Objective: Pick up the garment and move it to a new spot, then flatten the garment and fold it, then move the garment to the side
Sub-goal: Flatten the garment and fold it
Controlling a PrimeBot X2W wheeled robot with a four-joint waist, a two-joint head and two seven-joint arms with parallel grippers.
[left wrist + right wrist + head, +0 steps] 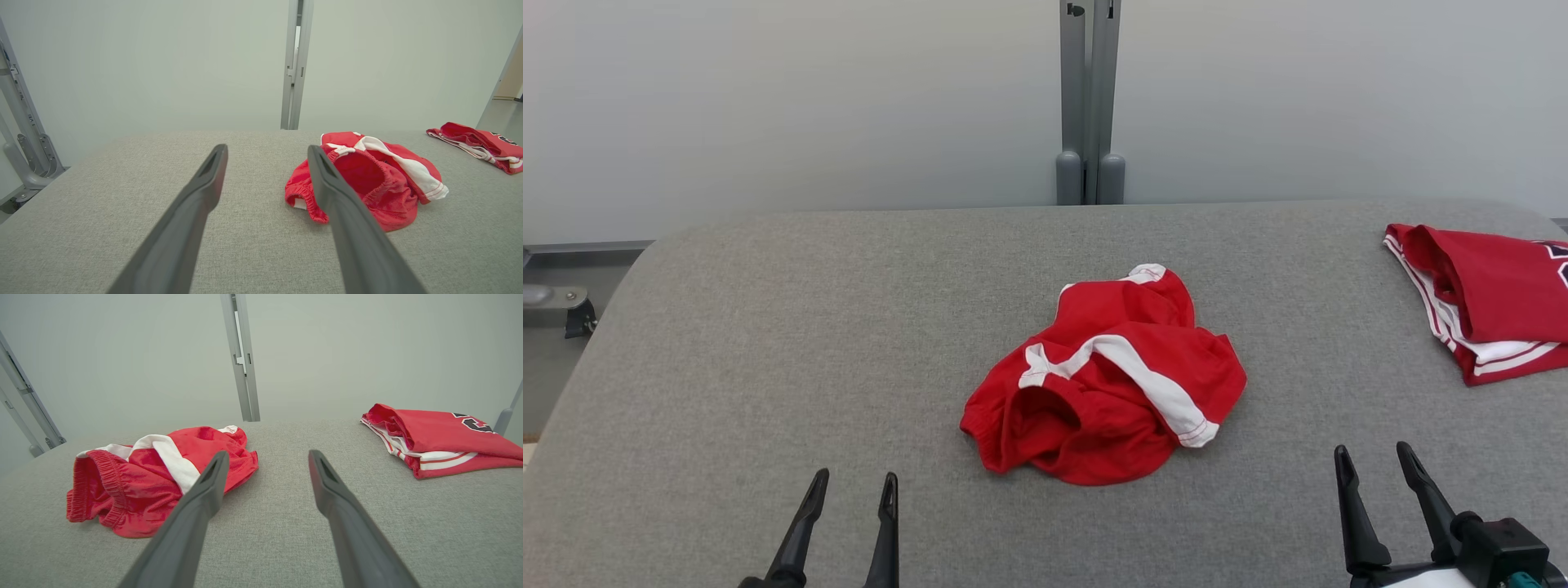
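Surface (768, 343): grey woven cover, rounded far corners. Near edge: left hand (856, 476) at near left, right hand (1372, 449) at near right. Both hover over the cloth with fingers pointing away, spread wide, holding nothing. Centre: garment (1107, 380), red shorts with a white stripe, crumpled in a heap, elastic waistband opening toward the near left. It lies between the two hands and beyond them, apart from both. Far right: folded red item (1486, 302) with white trim. Beyond: pale wall (768, 98), grey metal post (1088, 98) upright at centre.
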